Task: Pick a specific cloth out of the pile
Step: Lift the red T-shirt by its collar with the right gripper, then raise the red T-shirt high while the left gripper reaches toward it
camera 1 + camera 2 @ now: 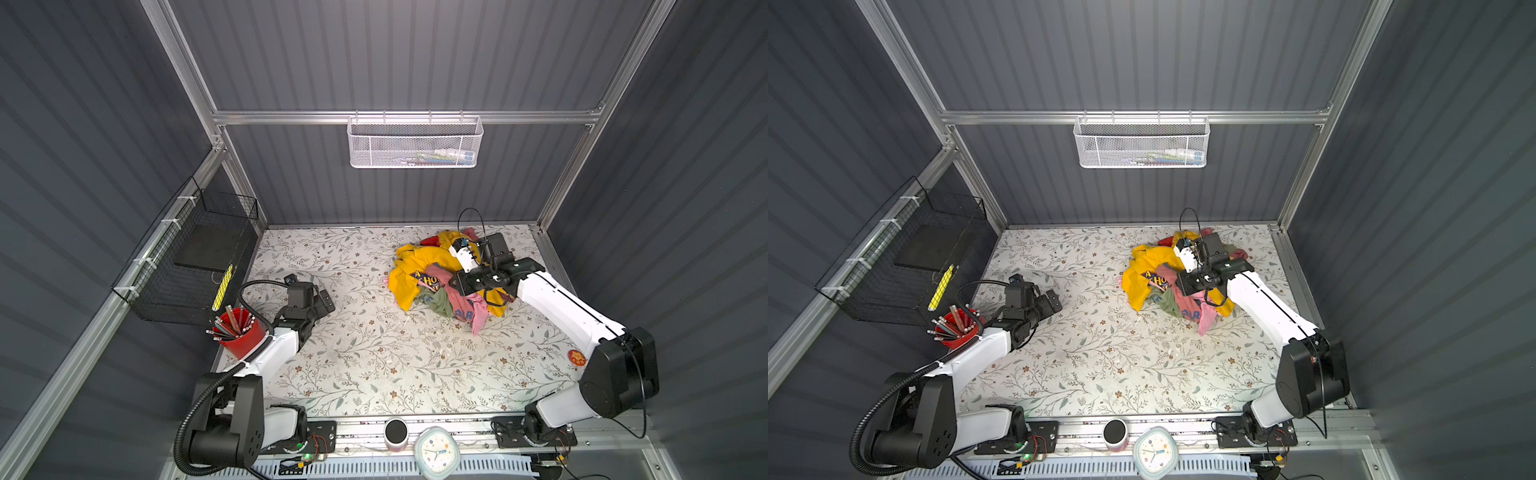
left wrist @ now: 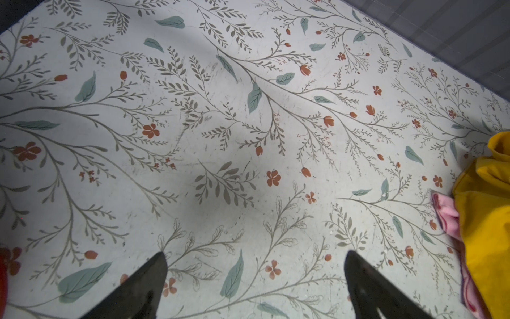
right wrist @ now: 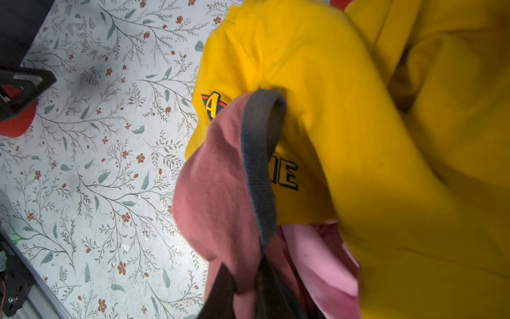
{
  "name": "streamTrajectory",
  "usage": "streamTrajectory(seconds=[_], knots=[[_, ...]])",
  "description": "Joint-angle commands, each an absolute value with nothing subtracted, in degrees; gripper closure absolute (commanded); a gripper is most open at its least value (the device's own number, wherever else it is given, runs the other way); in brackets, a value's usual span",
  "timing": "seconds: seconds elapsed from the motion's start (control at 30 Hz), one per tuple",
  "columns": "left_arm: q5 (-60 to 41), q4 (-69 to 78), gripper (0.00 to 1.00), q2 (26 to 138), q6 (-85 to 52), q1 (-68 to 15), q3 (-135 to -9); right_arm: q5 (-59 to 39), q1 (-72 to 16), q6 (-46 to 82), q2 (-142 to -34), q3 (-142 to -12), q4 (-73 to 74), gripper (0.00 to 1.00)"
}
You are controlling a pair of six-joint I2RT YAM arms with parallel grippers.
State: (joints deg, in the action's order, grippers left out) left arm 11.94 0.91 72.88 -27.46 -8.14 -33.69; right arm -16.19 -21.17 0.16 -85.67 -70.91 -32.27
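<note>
You have the right gripper [image 3: 248, 287] clamped on the cloth [image 3: 215, 193] at its navy collar, mid pile [image 1: 409, 274]: prob. firmest edge for pull-out w/o dragging others. Left gripper [image 2: 255, 256]: jaws apart, parked over worktop [image 2: 193, 110].

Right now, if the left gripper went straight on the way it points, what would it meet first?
Probably the bare floral table top: the open left gripper angles down toward it, and the pile lies off to one side of that line. Depth is unclear.
</note>
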Motion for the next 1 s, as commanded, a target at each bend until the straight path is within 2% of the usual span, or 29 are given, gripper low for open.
streamTrajectory(seconds=[0.0, 0.37, 0.97], knots=[[11.2, 0.6, 0.0, 72.5, -26.3, -8.6, -35.2, -17.4, -21.4, 1.1, -82.7, -74.1, -32.8, 0.93], [12.8, -0.5, 0.0, 75.7, -22.8, -14.1, -38.0, -17.3, -21.2, 1.7, -80.0, -84.6, -37.6, 1.0], [12.6, 1.0, 0.0, 81.2, -22.2, -20.6, -40.7, -18.6, -20.4, 2.5, -76.6, -99.8, -39.9, 1.0]])
